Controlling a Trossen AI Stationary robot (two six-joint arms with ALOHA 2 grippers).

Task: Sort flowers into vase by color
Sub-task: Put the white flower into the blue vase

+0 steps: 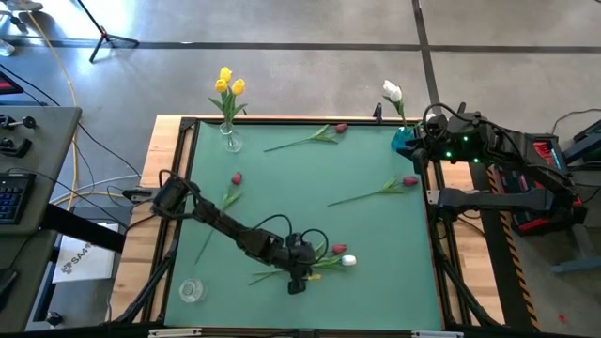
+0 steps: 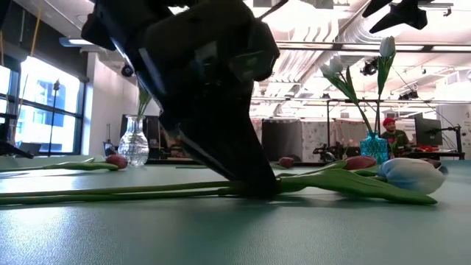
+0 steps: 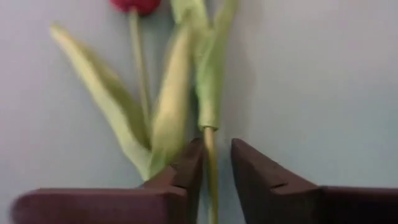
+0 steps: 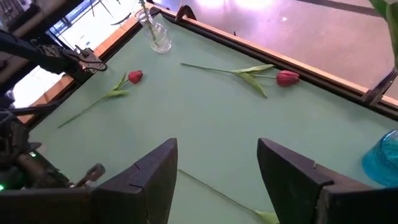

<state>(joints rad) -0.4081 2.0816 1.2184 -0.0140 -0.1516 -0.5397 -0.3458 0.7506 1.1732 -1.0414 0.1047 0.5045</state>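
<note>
Starting at the left of the high view, an empty clear glass (image 1: 191, 290) sits near the front left corner of the green table (image 1: 310, 202), presumably waiting for a colour not yet sorted. At the far left edge a clear glass vase (image 1: 230, 139) holds the yellow tulips (image 1: 228, 83), so that colour looks done. Loose dark red tulips lie about the mat: one (image 1: 236, 177) near the left arm's base, one (image 1: 340, 128) along the far edge, one (image 1: 409, 181) toward the right.

The left gripper (image 1: 298, 279) is down at the front centre, over a pair of flowers lying together, a dark red one (image 1: 338, 250) and a white tulip (image 1: 347, 261). In its wrist view the fingers (image 3: 258, 168) stand narrowly parted on either side of a thin green stem (image 3: 210, 155), not visibly pinching it; the stem seems to belong to the white tulip, though its head is out of that view. Taking the stem low leaves the head free to go into a vase.

The right gripper (image 4: 214, 165) waits at the table's far right edge, its fingers about half open and holding nothing, beside the blue vase (image 1: 404, 143) with a white tulip (image 1: 392, 91) already in it, the likely home for the white one.
</note>
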